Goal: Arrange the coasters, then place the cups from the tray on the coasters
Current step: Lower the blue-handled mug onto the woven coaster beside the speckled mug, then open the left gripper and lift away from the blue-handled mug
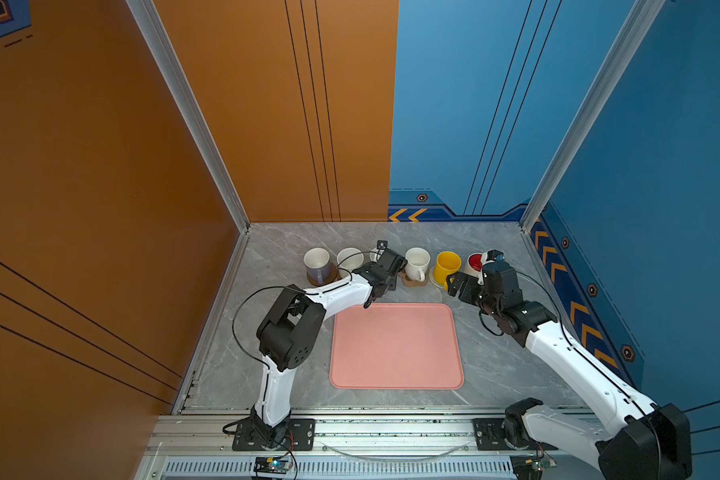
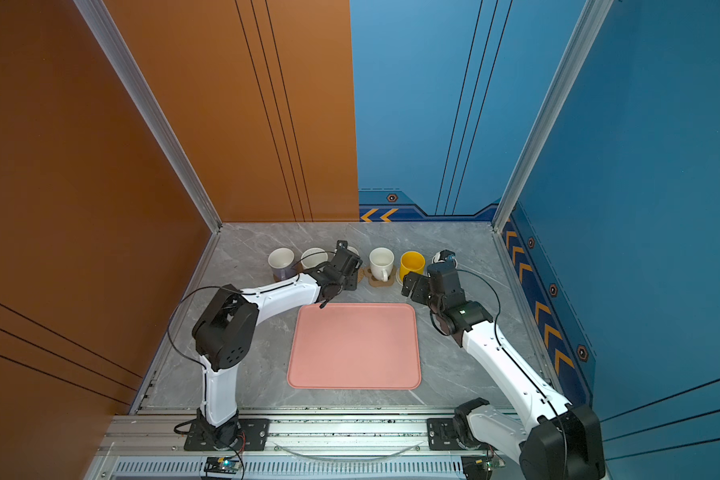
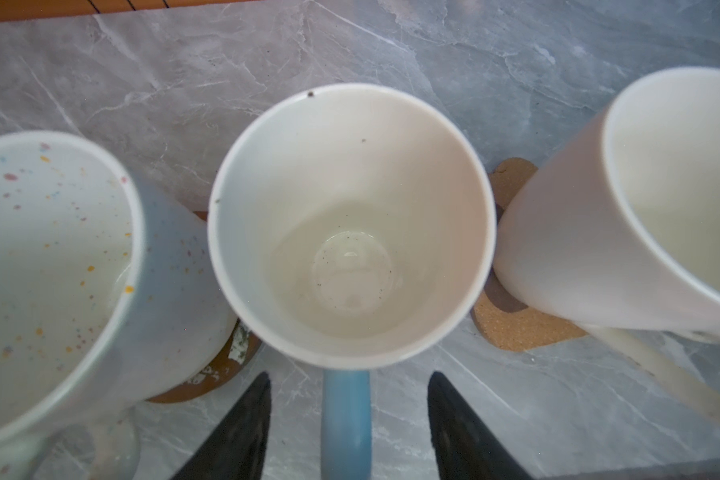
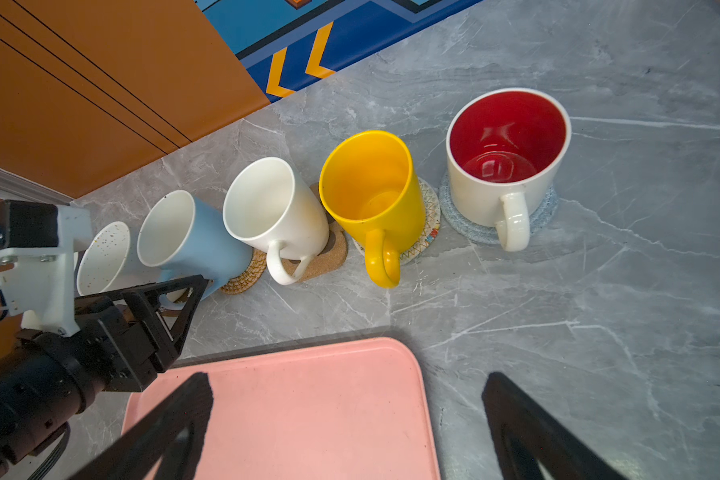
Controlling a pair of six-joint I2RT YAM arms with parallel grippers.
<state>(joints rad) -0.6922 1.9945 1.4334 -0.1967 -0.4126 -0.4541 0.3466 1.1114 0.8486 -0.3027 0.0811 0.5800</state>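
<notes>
All six mugs stand in one row toward the tabletop's (image 1: 495,353) far edge, each on a coaster. Order from the left edge:
- lilac mug (image 1: 317,266) on a brown disc coaster (image 1: 332,274)
- speckled white mug (image 4: 105,257) on a second brown disc (image 3: 221,365)
- light blue mug (image 4: 188,237) on the tan rattan coaster (image 4: 246,274)
- plain white mug (image 4: 275,208) on the cork paw-shaped coaster (image 4: 329,253)
- yellow mug (image 4: 375,187) on the white woven coaster (image 4: 429,208), which has a zigzag print
- white mug with red inside (image 4: 508,166) on the pale-blue woven coaster (image 4: 454,216)

All upright. Handles of the white, yellow and red-inside mugs face the front edge.

Pink tray (image 1: 395,345) lies flat mid-tabletop, on the front-edge side of the row, no mug on it.

Left gripper (image 3: 348,376) sits at the light blue mug. In the left wrist view the jaws are parted, one finger on each side of the blue handle (image 3: 346,415), with bare table showing in both gaps, so there is no contact and nothing is gripped. In both top views this gripper hides most of that mug.

Right gripper (image 4: 348,378) is spread wide with nothing between the jaws. It hangs above the tray's far right corner, on the front-edge side of the yellow mug.
</notes>
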